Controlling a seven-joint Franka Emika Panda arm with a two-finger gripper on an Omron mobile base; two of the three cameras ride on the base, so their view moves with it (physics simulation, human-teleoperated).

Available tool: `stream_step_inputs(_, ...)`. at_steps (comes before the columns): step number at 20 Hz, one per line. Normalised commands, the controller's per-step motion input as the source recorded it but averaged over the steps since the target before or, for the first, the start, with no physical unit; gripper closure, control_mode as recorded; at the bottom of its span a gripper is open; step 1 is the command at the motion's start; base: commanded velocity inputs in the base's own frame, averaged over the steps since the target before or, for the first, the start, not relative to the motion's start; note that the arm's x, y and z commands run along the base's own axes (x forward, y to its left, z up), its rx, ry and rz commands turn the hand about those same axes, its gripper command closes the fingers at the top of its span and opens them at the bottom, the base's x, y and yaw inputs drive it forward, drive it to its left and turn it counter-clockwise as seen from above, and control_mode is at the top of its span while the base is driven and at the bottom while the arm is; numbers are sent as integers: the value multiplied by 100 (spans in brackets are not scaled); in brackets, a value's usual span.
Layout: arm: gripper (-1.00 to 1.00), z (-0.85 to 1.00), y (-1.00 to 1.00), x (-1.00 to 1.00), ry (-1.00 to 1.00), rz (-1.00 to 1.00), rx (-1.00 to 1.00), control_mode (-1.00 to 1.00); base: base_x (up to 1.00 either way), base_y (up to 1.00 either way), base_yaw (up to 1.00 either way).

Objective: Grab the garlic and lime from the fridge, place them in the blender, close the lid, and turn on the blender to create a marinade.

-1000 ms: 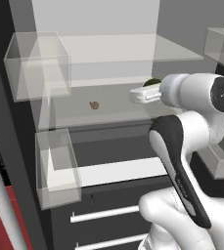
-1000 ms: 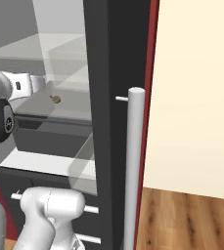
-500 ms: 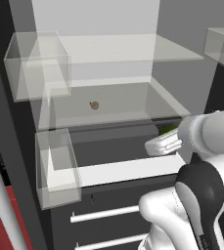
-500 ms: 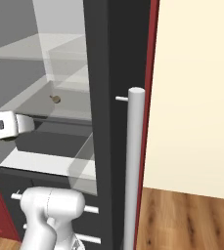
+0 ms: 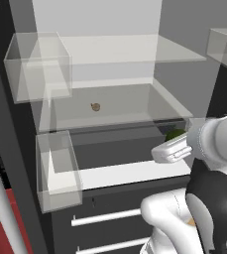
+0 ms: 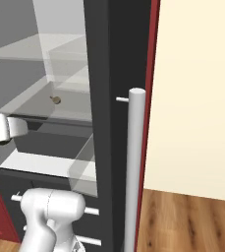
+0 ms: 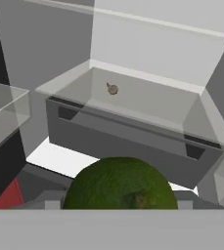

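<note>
Standing open, the fridge (image 5: 110, 59) is a tall dark grey cabinet with a pale inside, and it is the largest thing in all three views. Translucent glass shelves (image 5: 120, 106) cross its middle, one above the other. Clear box-like door bins (image 5: 38, 67) hang at the left in the left base view, one higher and one lower. Below the shelves sit dark drawers with white bar handles (image 5: 105, 217). In the right base view, a long pale vertical handle (image 6: 135, 167) runs down the dark fridge edge, with a cream wall (image 6: 197, 98) and a wood floor (image 6: 192, 221) to its right.

The white arm (image 5: 209, 198) rises at the lower right of the left base view, and its hand reaches in front of the fridge, below the middle shelf.

The gripper (image 5: 172, 149) holds the lime (image 7: 121, 183), a dark olive-green mottled ball. In the hand view the lime sits low and close, right at the fingertips. In the left base view a sliver of green peeks out just above the pale hand. The jaws stand wide, spread around the ball.

The garlic (image 5: 95, 106), a tiny tan bulb, rests on the middle glass shelf toward the back, well apart from the lime.
</note>
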Motion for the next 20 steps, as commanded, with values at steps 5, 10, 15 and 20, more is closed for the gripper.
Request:
stream_step_inputs(5, 100, 0, -1, -22, 0, 0, 0, 100, -11, -1, 0)
stream_step_inputs(10, 100, 0, 0, 0, 0, 0, 0, 100, -76, -19, 2)
stream_step_inputs(15, 100, 0, 0, 0, 0, 0, 0, 100, -74, -15, 14)
stream_step_inputs(20, 100, 0, 0, 0, 0, 0, 0, 100, -60, -1, 36)
